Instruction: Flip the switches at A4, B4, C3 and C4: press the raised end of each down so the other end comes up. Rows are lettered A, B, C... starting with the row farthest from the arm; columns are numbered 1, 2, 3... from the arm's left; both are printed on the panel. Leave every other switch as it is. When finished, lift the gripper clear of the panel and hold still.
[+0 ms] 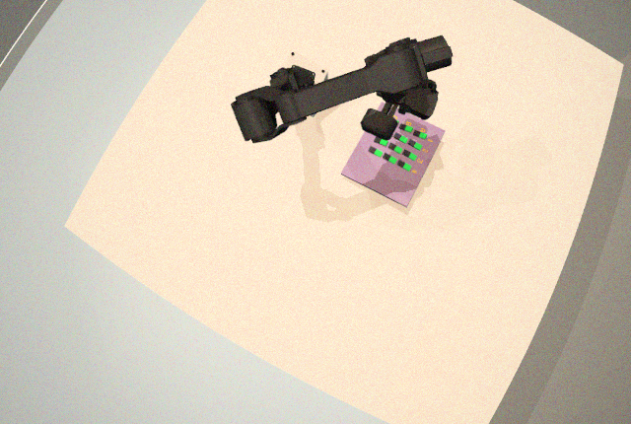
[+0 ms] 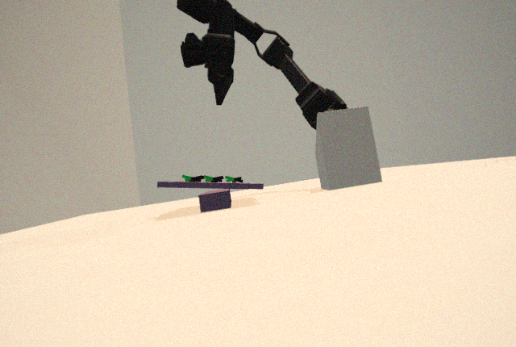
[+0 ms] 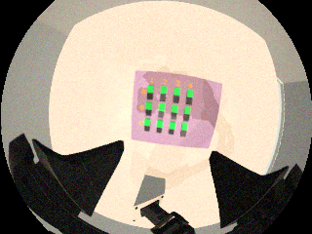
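Overhead, the end effector is hanging high above the purple switch panel, its fingers spread wide and gripping nothing. The panel is sitting on the counter on a small block, well below. For A4, it seems best to be descending straight over the rocker's raised end, one fingertip leading, keeping off neighbours.

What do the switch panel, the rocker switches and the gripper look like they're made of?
Panel: flat matte mauve, no glare, probably painted or plastic sheet.
Switches: two-tone green and black blocks, likely moulded plastic; too small to be sure.
Gripper: uniform dull black, open, hard-edged; plastic or coated metal, cannot tell which.
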Robot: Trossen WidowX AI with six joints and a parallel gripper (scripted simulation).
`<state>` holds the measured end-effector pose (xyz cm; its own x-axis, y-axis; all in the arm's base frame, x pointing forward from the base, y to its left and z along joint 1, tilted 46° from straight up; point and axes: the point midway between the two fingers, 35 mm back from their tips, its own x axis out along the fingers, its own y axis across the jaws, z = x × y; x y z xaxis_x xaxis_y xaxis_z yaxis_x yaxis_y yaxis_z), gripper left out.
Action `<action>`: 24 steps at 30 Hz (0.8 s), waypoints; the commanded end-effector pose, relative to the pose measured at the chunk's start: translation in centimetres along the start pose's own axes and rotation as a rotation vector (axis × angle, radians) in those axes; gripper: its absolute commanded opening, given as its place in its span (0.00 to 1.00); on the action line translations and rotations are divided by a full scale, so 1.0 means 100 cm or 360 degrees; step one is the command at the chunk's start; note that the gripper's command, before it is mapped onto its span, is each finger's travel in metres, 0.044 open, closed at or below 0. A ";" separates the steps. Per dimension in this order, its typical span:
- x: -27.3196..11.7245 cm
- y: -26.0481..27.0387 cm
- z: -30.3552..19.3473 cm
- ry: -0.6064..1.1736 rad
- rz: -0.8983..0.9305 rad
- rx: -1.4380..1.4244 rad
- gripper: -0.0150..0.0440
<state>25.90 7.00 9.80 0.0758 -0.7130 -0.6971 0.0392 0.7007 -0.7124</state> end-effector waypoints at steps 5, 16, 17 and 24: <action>0.045 -0.016 0.019 0.0002 0.0020 0.0004 0.71; 0.111 -0.046 0.032 0.0000 -0.0013 0.0020 0.25; 0.121 -0.046 0.031 -0.0012 -0.0013 0.0020 0.25; 0.138 -0.047 0.030 -0.0033 -0.0017 0.0020 0.25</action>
<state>29.63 -5.80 3.96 0.0836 -0.7171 -0.6919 0.0551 0.6966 -0.7153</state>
